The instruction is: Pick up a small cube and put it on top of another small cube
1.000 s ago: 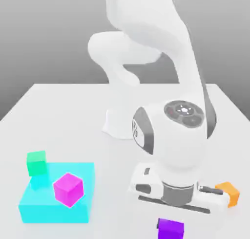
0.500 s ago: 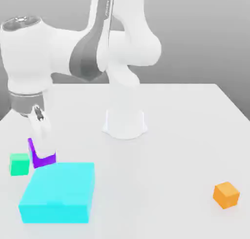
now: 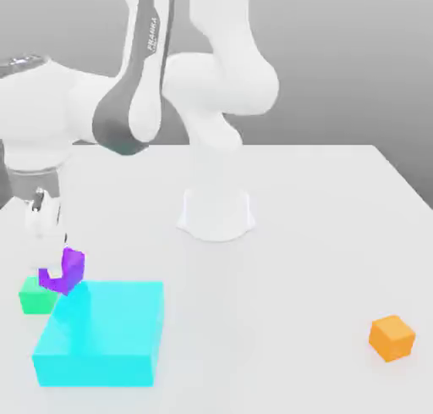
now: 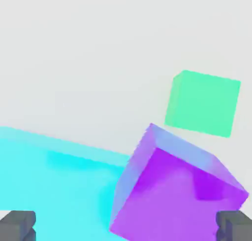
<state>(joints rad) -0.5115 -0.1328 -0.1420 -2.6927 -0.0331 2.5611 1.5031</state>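
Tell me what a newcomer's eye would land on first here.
Probably the broad cyan block, toward the exterior view's left. Next, the tilted purple cube at its far edge, just below the gripper, with the green cube close by. The orange cube sits alone toward the exterior view's right.

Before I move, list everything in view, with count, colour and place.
small cube: one, purple, tilted, by the hand, near the green cube and the big block
small cube: one, green, at the exterior view's left
large flat block: one, cyan, front left in the exterior view
small cube: one, orange, at the exterior view's right
table: one, pale, under everything
arm: one, white and grey, reaching left in the exterior view
fingers: two, grey, spread open
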